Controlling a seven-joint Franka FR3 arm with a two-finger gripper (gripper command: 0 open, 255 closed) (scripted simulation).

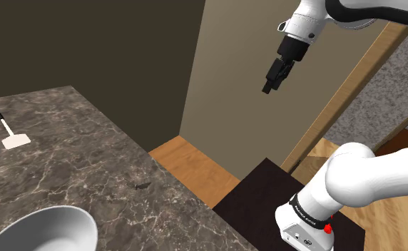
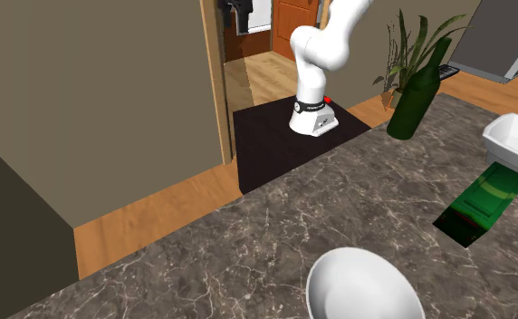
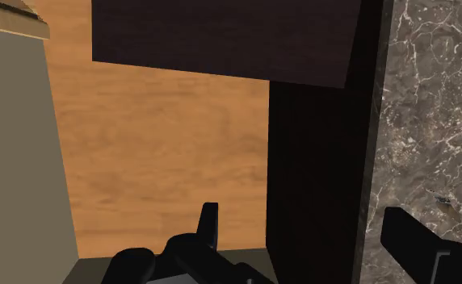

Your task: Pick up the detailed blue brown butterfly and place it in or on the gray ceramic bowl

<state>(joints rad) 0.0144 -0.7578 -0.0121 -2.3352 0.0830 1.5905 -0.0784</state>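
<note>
The butterfly (image 1: pixel 141 186) is a tiny dark shape lying flat on the marble counter (image 1: pixel 74 153), near the edge that faces the arm. In the wrist view the butterfly (image 3: pixel 443 199) is a small dark speck on the marble, beyond the right finger. The bowl (image 1: pixel 49 228) is plain light grey and stands at the counter's near corner in the shoulder view; the bowl (image 2: pixel 361 285) also sits low in the second exterior view. My gripper (image 1: pixel 268 88) hangs high in the air over the wooden floor, well away from the counter, open and holding nothing. Its fingers (image 3: pixel 209 226) stand wide apart.
A white spatula with a black handle (image 1: pixel 8 132) lies at the counter's far side. A green bottle (image 2: pixel 417 91) stands upright, a flat green object (image 2: pixel 482 204) lies nearby, and a white dish (image 2: pixel 515 145) sits at the edge. My dark stand (image 1: pixel 267 192) adjoins the counter; a beige wall (image 1: pixel 245 78) rises behind.
</note>
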